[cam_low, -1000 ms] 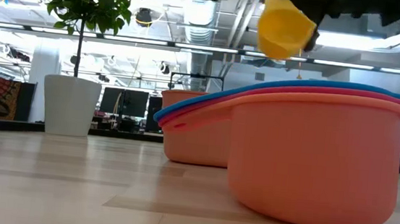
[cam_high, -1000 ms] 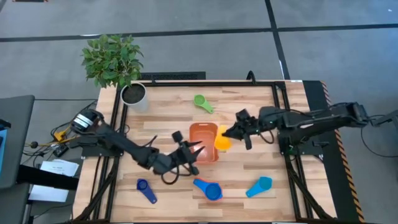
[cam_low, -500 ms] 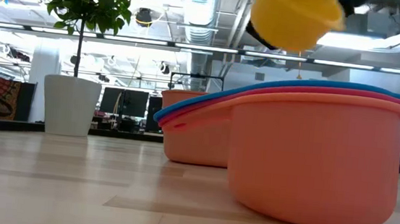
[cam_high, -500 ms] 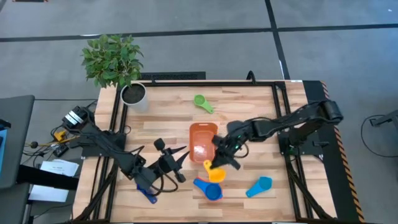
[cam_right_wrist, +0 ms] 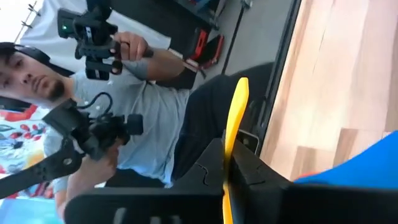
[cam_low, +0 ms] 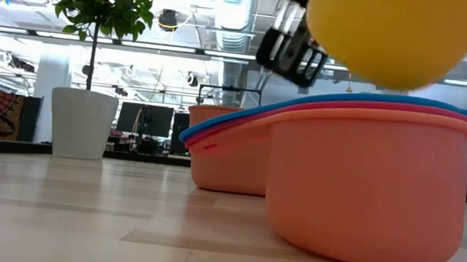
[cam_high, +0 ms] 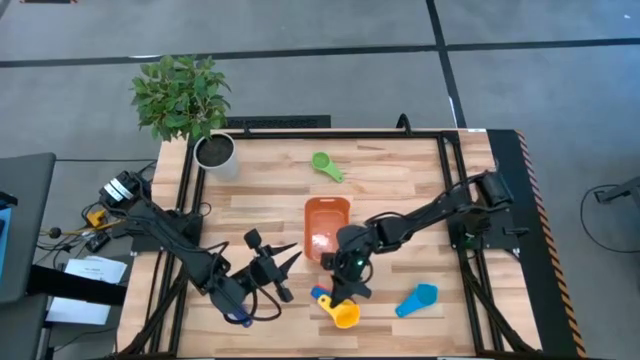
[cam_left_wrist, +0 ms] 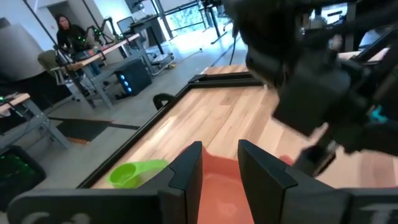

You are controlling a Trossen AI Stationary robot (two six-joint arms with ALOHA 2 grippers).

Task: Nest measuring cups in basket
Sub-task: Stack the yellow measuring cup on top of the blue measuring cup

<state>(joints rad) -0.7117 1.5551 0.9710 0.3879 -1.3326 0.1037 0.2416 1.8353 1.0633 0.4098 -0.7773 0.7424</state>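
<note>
My right gripper (cam_high: pixel 345 292) is shut on the yellow measuring cup (cam_high: pixel 345 315), near the table's front edge. The cup hovers just above a nested stack of orange, red and blue cups (cam_low: pixel 365 181), of which only a blue part (cam_high: pixel 319 296) and a red edge show from above. My left gripper (cam_high: pixel 278 268) is open and empty, left of the stack. The orange basket (cam_high: pixel 326 226) rests on its flat bottom at mid-table. A green cup (cam_high: pixel 325 164) lies at the far side, a light blue cup (cam_high: pixel 417 299) at the near right. A dark blue cup (cam_high: pixel 238 318) lies half hidden under my left arm. My right gripper pinches the yellow cup's flat handle (cam_right_wrist: pixel 236 115) edge-on between its two fingers. The fingers come slanting down from the table's far side. The bowl (cam_low: pixel 394 39) hangs beyond the fingers, clear of the table and just over the stack's blue rim.
A white plant pot (cam_high: pixel 215 152) stands at the far left corner. A black frame rail (cam_high: pixel 445 160) runs around the table. A person holding hand controllers (cam_right_wrist: pixel 118 124) stands beyond the table's near edge. Bare wood lies between the basket and the green cup.
My right gripper has carried the yellow cup from beside the basket's right wall toward the table's near edge, ending above the nested stack. My left gripper has drawn back from the basket toward the table's near left.
</note>
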